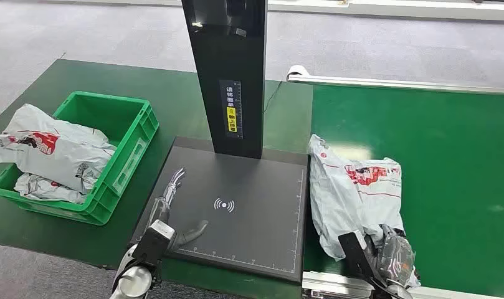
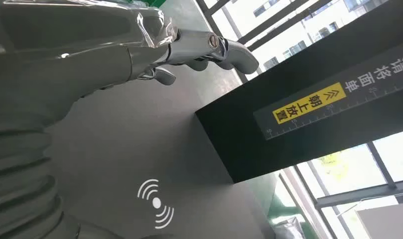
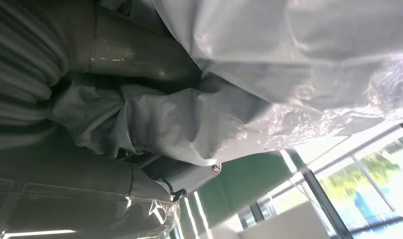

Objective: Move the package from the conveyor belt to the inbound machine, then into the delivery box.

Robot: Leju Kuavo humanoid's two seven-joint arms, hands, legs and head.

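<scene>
While the right hand grips a bunched corner of the soft, slippery white plastic mailer bag on the green conveyor belt, expect sagging; the left hand rests open nearby.

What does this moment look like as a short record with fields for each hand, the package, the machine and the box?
left hand: open, fingers spread flat over the inbound machine's plate
right hand: grips the near end of the package
package: white mailer with red print, on the green conveyor belt, right of the machine
inbound machine: dark plate with a white signal mark, black column behind, nothing on the plate but the left hand
delivery box: green crate left of the machine, white mailers inside
stage: package not yet on the machine
</scene>
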